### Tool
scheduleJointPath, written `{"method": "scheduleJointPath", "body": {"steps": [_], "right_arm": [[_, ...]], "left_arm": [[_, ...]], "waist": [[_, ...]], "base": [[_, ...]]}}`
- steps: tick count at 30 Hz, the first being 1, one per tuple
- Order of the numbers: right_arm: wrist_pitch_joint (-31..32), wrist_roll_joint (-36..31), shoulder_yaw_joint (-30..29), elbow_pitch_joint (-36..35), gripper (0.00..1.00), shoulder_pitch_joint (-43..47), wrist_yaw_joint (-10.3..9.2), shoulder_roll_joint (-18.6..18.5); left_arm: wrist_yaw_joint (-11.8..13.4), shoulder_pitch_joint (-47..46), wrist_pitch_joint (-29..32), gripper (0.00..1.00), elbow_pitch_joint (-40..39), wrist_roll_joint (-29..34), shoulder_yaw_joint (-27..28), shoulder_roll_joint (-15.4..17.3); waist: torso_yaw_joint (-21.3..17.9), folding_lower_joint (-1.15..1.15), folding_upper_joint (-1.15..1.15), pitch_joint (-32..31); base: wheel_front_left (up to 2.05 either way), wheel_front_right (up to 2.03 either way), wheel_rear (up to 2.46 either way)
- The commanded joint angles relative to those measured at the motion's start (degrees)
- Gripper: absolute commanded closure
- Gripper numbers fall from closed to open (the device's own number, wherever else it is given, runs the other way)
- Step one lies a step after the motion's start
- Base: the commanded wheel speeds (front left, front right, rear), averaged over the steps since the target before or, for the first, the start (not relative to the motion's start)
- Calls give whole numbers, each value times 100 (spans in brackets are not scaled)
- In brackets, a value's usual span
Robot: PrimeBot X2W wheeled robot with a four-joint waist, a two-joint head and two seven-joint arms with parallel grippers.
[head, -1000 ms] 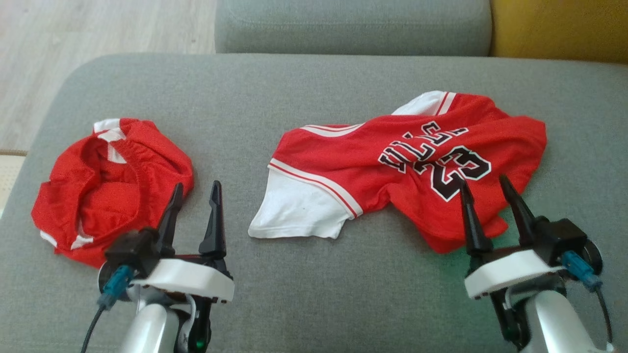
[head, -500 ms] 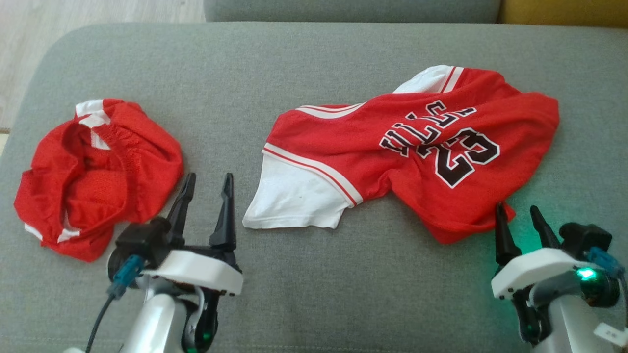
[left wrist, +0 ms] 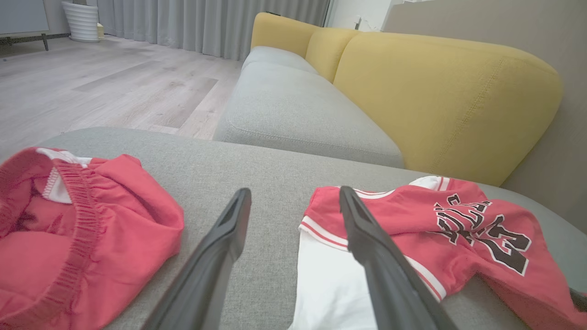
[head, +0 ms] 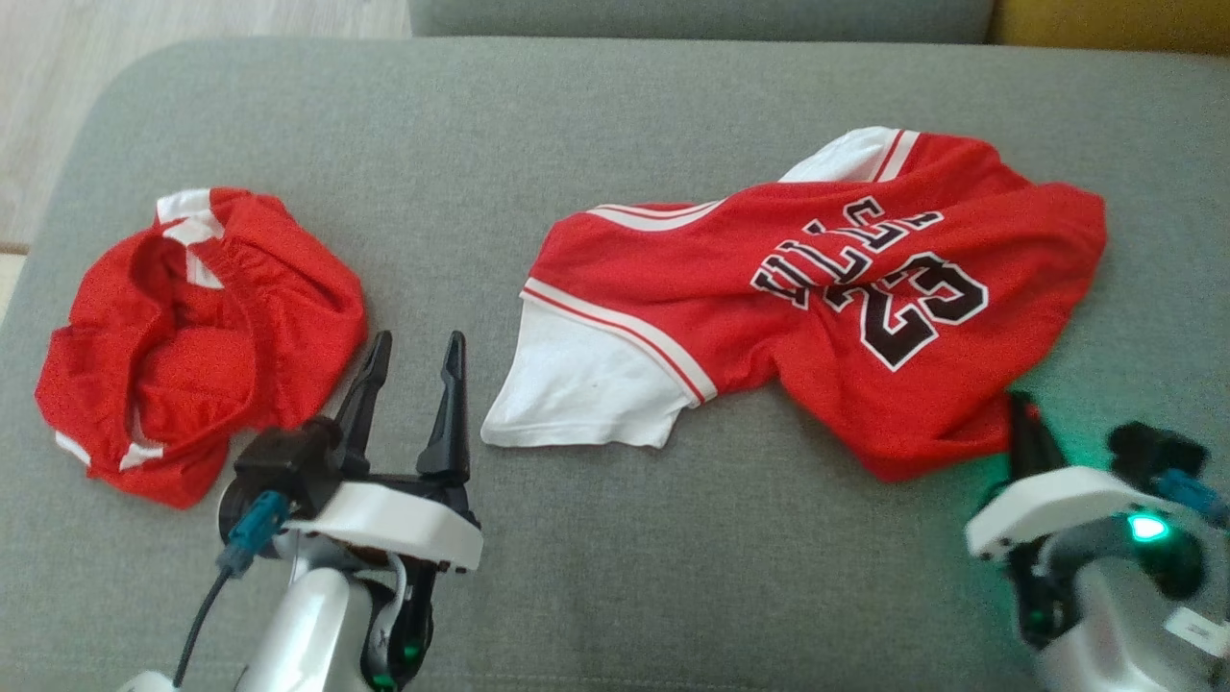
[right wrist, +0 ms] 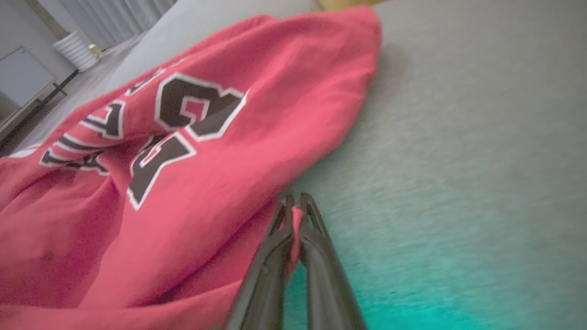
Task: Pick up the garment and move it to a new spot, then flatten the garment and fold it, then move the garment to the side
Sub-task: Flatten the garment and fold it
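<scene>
The head view looks steeply down on the grey cushion [head: 615, 125]; both wrist views skim low across it, sharing the red jersey [head: 865, 288], the right one closest.

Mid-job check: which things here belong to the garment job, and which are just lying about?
In the job: red jersey, edge pinched in the shut right gripper; open left gripper; grey cushion underneath.
Lying about: red shorts, crumpled at the left; yellow sofa back.

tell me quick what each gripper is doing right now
Left gripper: open, holding nothing.
Right gripper: shut on the near edge of the red jersey.
</scene>
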Motion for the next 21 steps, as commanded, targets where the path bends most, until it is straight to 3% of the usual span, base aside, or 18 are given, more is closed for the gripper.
{"method": "scheduleJointPath", "body": {"steps": [1,10,17,21], "right_arm": [[-168,-270,-119,-182,100,-212,43,-42],[-158,-1807,-1538,-1249,100,-795,43,-42],[117,-2222,-2132,-1998,100,-660,43,-42],[450,-2020,-2341,-1830,100,-239,43,-42]], "left_arm": [[39,-202,-70,0,-176,-54,185,12],[118,-60,-70,0,-246,-147,169,12],[161,-15,-70,0,-293,-188,144,12],[165,-1,-70,0,-284,-210,153,12]], "waist": [[-41,0,0,-86],[-208,0,0,-412],[-267,0,0,-423],[-327,0,0,-380]], "base": [[0,0,0],[0,0,0],[0,0,0],[0,0,0]]}}
